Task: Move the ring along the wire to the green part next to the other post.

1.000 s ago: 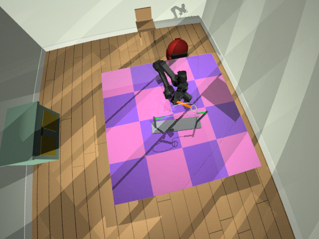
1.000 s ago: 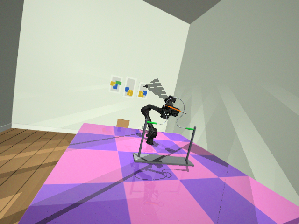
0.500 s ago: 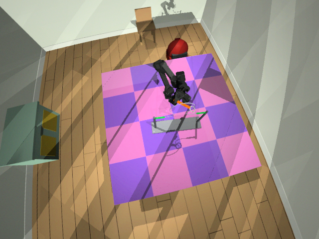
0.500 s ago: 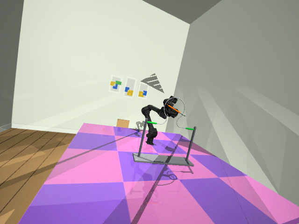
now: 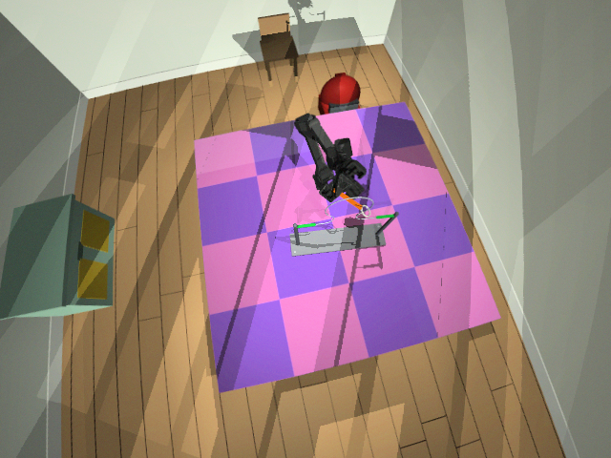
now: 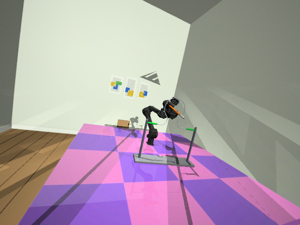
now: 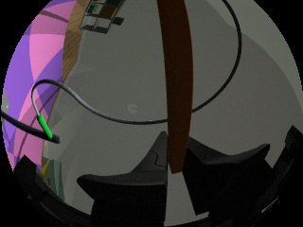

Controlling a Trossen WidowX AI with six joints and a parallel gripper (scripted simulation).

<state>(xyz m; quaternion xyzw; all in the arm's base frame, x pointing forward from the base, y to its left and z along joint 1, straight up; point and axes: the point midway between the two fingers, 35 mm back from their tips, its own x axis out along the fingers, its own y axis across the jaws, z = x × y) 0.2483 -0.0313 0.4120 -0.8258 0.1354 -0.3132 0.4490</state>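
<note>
The orange handle is between the fingers of my gripper, which is shut on it. The handle slants down to the ring, which is at the lower right of the wire's big loop. The grey wire appears to pass through the ring; whether they touch cannot be told. The ring is outside the wrist view. The right green part is lower and further right than the ring. The left green part is by the other post.
The left post and right post stand on a grey base. The wire's loop rises close in front of my arm in the exterior view. A red helmet-like object is behind the arm.
</note>
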